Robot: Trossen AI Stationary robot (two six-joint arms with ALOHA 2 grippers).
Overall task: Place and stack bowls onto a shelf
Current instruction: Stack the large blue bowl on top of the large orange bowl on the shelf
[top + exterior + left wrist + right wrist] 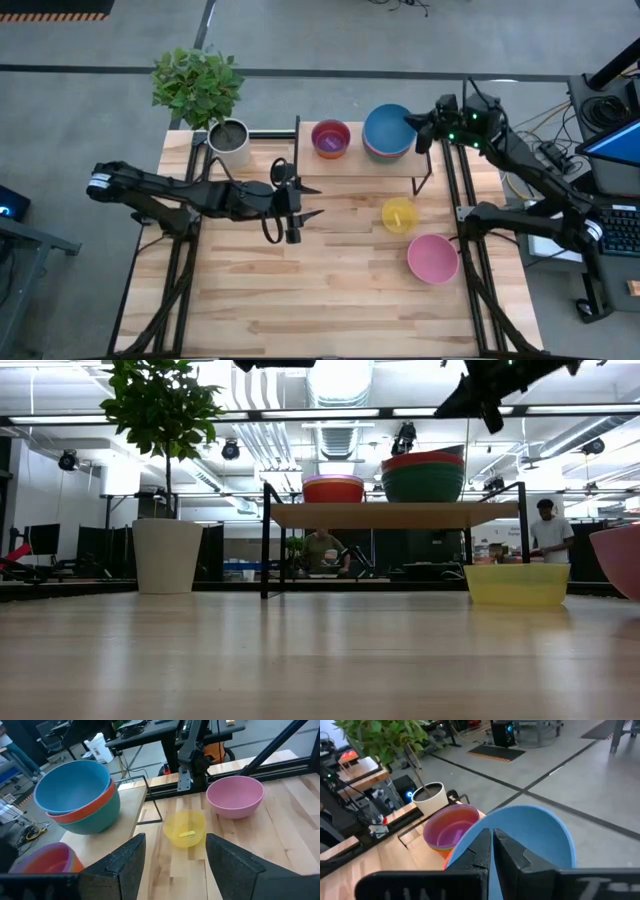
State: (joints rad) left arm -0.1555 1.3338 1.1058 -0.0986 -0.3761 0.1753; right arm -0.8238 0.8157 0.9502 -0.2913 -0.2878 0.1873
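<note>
Two bowls remain off the shelf (420,166): the yellow bowl (399,215) and the pink bowl (432,258), both on the tabletop (300,290) ahead of the left gripper (303,202), the pink one farther off. We see two stacks already on the shelf: a blue bowl (388,129) nested over a red and a teal one, and beside it a smaller stack topped by the purple bowl (331,138). We judge the task mostly done, with two placements left. The right gripper (422,130) sits at the rim of the blue bowl, its fingers (512,855) pressed together on that rim, so this bowl is not yet released. The left gripper hovers above the table with its fingers (227,857) spread and nothing between them, the yellow bowl directly ahead. The white plant pot (229,142) stands beyond it.
</note>
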